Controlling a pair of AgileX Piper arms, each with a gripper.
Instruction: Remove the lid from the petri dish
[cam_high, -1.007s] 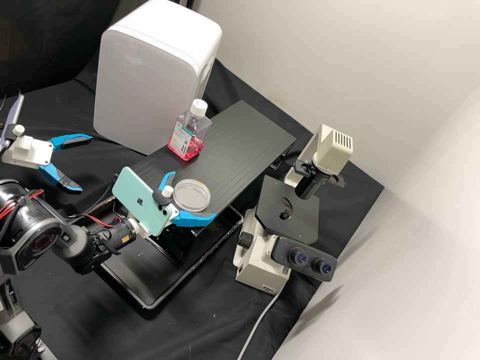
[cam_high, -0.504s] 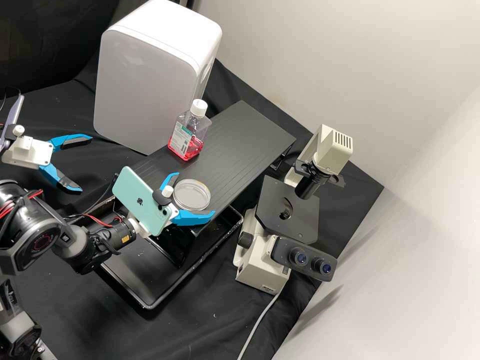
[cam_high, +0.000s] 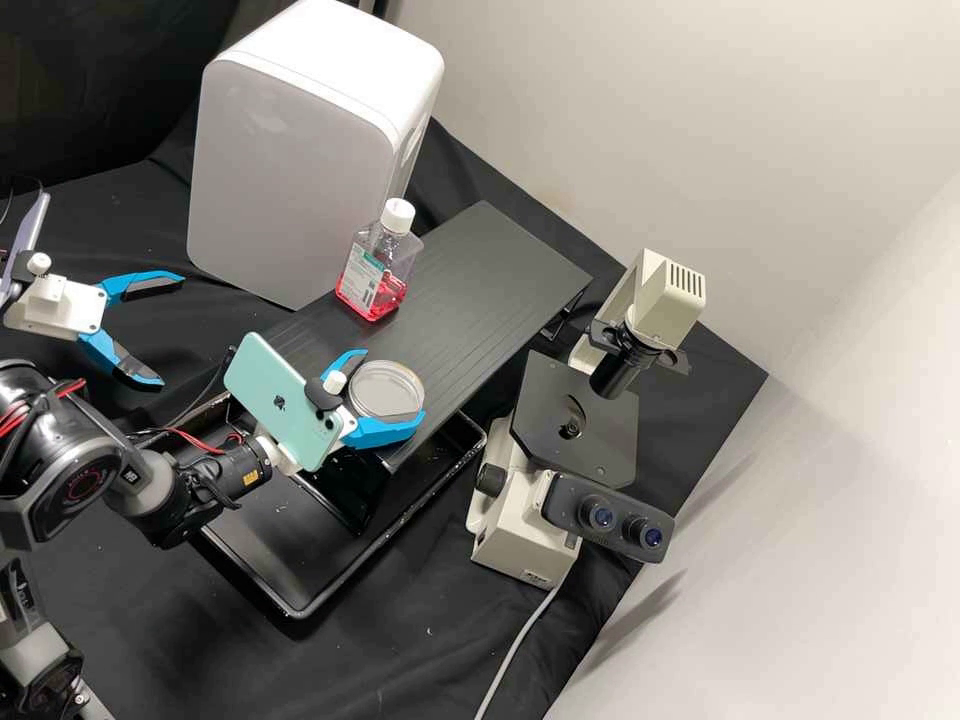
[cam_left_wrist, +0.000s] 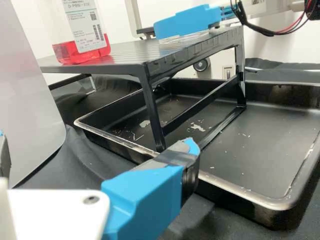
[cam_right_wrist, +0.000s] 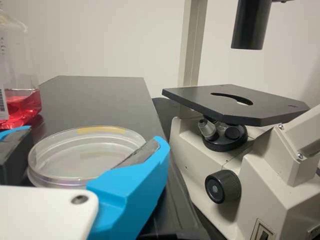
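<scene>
Right tool (cam_high: 387, 392) clamped on the lidded petri dish (cam_high: 384, 385)
The dish sits at the near end of the black raised stand (cam_high: 480, 290). The left tool (cam_high: 160, 330), fingers apart, hangs over the surface (cam_high: 450, 620), well apart.

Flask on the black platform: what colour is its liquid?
Pinkish red, filling the lower part of the flask; the high view shows it best.
</scene>
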